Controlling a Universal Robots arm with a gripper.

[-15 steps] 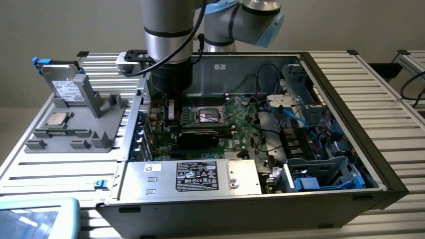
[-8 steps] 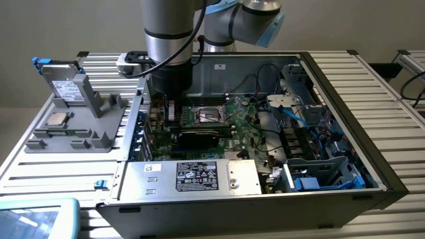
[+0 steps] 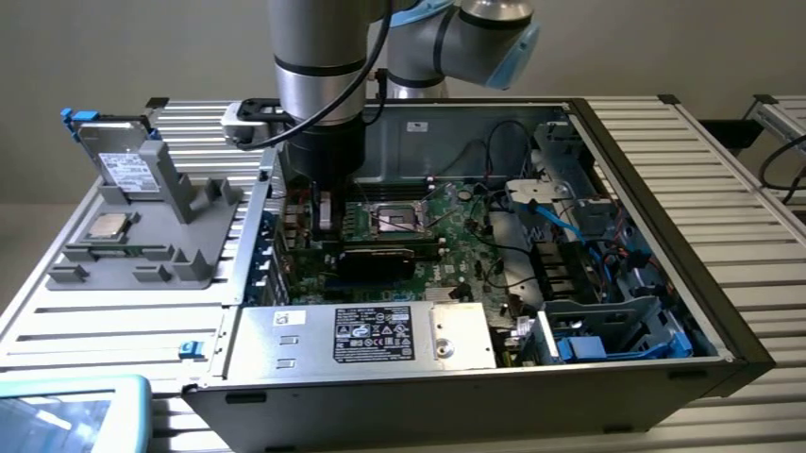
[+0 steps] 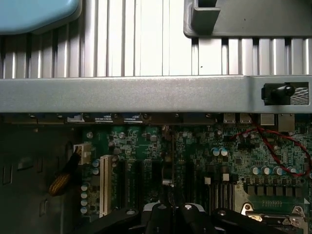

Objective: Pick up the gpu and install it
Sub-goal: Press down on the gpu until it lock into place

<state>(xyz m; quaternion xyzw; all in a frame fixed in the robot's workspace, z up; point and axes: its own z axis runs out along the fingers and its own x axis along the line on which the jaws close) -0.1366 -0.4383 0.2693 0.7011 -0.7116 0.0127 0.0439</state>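
The gpu (image 3: 376, 260) is a black card with a green upper edge, standing on edge across the expansion slots of the large green motherboard (image 3: 485, 247) inside the open computer case (image 3: 655, 217). My gripper (image 3: 325, 225) reaches straight down into the case at the card's end nearest the rear wall. In the wrist view the gpu (image 4: 167, 165) shows edge-on as a thin dark strip running from the rear wall down between my black fingers (image 4: 161, 210). The gripper (image 4: 173, 210) is shut on that upper edge. Whether the card sits fully in its slot I cannot tell.
A grey fixture (image 3: 151, 255) in the exterior view's left holds a silver hard drive with blue clips (image 3: 124, 162) and a processor chip (image 3: 108, 225). The power supply (image 3: 377, 335) lies at the case front, the drive cage (image 3: 617, 326) and blue cables on the right. A light blue tray (image 3: 70, 415) sits at the lower left.
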